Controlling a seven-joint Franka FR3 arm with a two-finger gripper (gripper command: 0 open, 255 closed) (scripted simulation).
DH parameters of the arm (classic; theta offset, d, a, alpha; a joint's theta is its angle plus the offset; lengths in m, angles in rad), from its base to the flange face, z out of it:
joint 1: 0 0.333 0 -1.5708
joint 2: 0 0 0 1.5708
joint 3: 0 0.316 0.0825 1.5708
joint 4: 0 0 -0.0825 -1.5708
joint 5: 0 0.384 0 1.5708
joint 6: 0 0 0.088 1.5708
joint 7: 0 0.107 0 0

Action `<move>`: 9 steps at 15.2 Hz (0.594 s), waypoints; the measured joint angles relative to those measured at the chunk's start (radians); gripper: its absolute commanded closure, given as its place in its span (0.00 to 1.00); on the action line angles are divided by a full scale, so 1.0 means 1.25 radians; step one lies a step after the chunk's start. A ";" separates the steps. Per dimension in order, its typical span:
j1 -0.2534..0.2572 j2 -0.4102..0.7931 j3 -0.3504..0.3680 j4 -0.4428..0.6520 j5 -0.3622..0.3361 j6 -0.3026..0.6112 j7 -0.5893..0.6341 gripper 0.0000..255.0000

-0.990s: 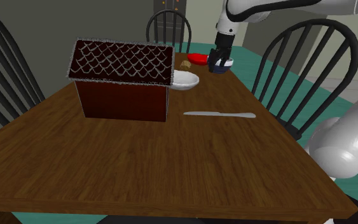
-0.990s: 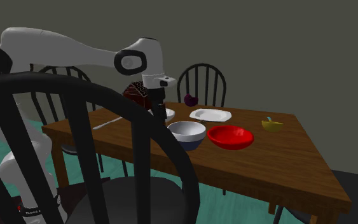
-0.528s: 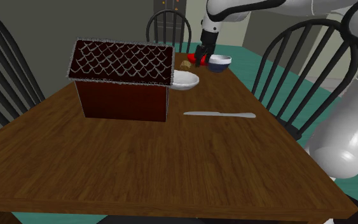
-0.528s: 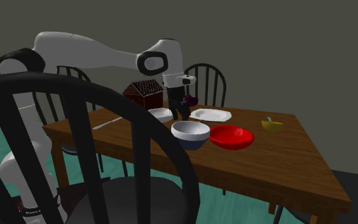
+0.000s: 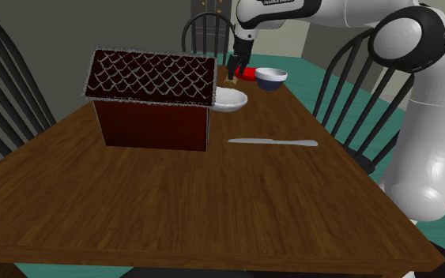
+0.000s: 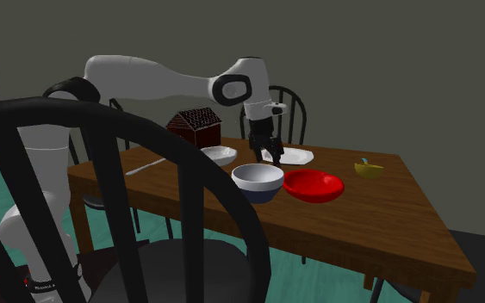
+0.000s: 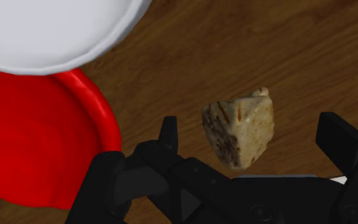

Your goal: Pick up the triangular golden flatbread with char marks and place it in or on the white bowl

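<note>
The flatbread is a pale golden wedge with dark char marks, lying on the brown table. My gripper is open, with one black finger on each side of the flatbread and neither touching it. In the shoulder view the gripper hangs just over the flatbread at the table's far end. The white bowl, dark blue outside, stands a little to that view's right, beside a red bowl. In the second exterior view the gripper is behind the white bowl.
A dark gingerbread house stands mid-table, with a shallow white dish beside it and a knife nearer the stand. A white plate and a yellow bowl lie further along. Dark chairs ring the table.
The arm has swung from beside the white bowl toward the shoulder view's left and come down over the flatbread. The white bowl has shifted slightly toward the red bowl; the other objects on the table have stayed put.
</note>
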 measured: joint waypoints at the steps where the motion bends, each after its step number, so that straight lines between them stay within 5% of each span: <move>1: 0.000 0.006 0.000 -0.003 0.001 0.010 -0.001 0.00; 9: -0.002 0.019 0.000 -0.039 0.003 0.060 -0.005 0.00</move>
